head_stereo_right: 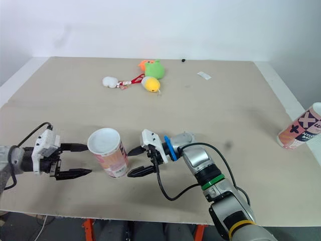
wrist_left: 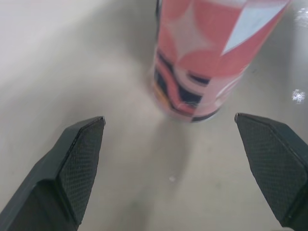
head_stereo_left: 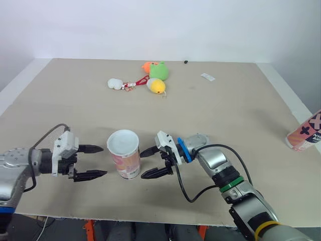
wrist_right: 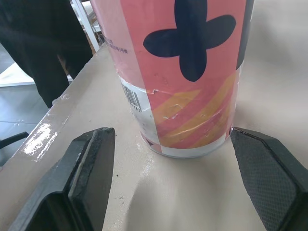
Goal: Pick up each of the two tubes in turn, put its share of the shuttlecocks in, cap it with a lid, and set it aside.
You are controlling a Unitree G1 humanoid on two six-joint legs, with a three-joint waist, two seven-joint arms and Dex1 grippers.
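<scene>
Tube is standing upright at 6 o'clock on the table, close to the front edge. Left gripper is sitting at its 9 o'clock and right gripper at its 3 o'clock; both are released with fingers spread wide, and neither is touching it. Step in hand is looking like the pick-up. I'd be closing one gripper only, low-to-mid on the wall, squeezing gently since a thin wall is probably denting easily, and keeping the tube vertical while lifting; the other gripper should be backing off so it isn't knocking the tube over. Second tube is sitting at 3 o'clock, partly cut off by the frame, so I can't tell if it's leaning. Colourful things at 12 o'clock look like small plush toys. I can't tell whether the near tube's white top is an open mouth or a lid.
</scene>
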